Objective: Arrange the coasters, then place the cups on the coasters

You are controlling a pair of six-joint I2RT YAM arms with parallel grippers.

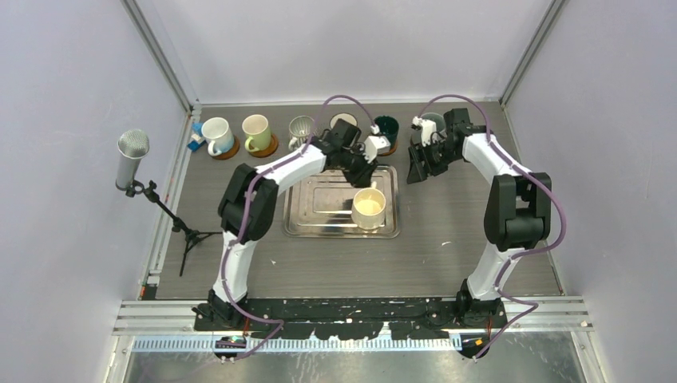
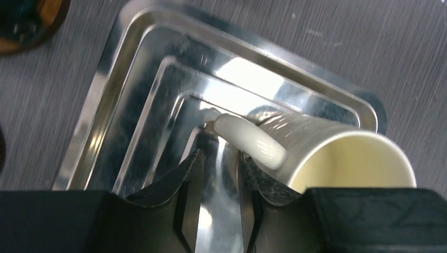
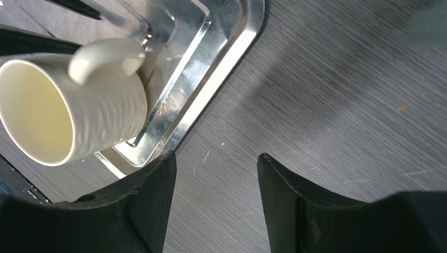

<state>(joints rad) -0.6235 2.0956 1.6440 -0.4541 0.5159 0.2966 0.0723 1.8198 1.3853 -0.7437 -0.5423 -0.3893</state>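
1. Two arms reached over the table. The left one stretched forward above the steel tray (image 1: 319, 217), and the right one folded inward just off the tray's right edge.
2. Left gripper (image 2: 220, 158) pointed down, jaws narrowly parted and grasping nothing. The cream ribbed mug (image 2: 345, 158) had its handle (image 2: 248, 139) just beyond one fingertip.
3. Right gripper (image 3: 216, 163) was released, jaws wide above the grey table (image 3: 337, 105).
4. The mug stood upright in the tray's near right corner.

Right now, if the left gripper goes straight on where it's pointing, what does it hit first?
Likely the handle of the cream cup, just ahead of the left gripper and slightly to one side; miss that and it meets the steel tray floor. Depth unclear.
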